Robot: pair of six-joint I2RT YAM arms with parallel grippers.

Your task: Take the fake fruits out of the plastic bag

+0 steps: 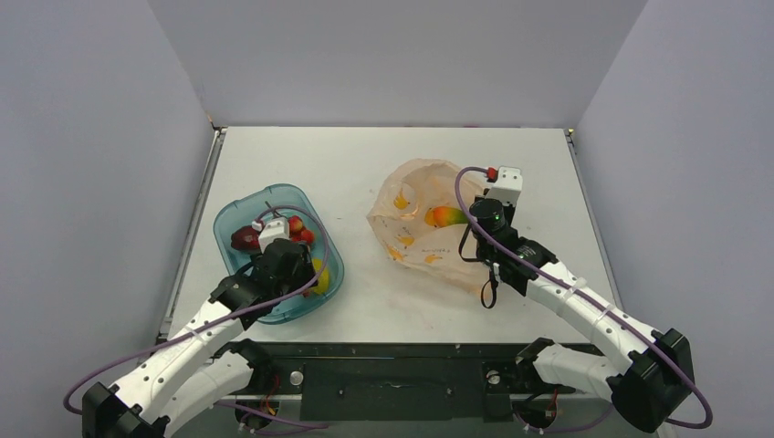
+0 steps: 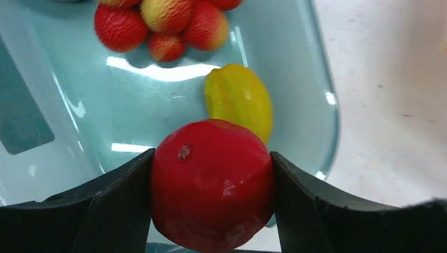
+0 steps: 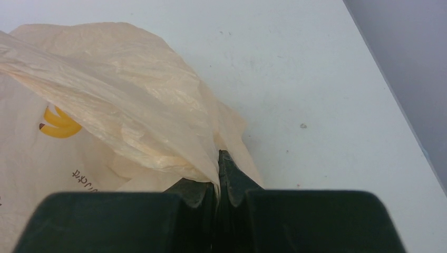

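A: How far along is the unloading?
B: Mostly done, I judge. The left pincer (image 2: 212,158) grips a round red fruit (image 2: 211,190) over the teal tray (image 1: 278,189), at nine o'clock on the tabletop (image 1: 347,155); a lychee bunch (image 2: 163,21) and yellow-green fruit (image 2: 240,97) already lie there
A: What's left?
B: One green-orange mango (image 1: 444,216) shows through the plastic bag (image 1: 406,246), at three o'clock; the right pincer (image 3: 217,174) is clamped on the bag's edge
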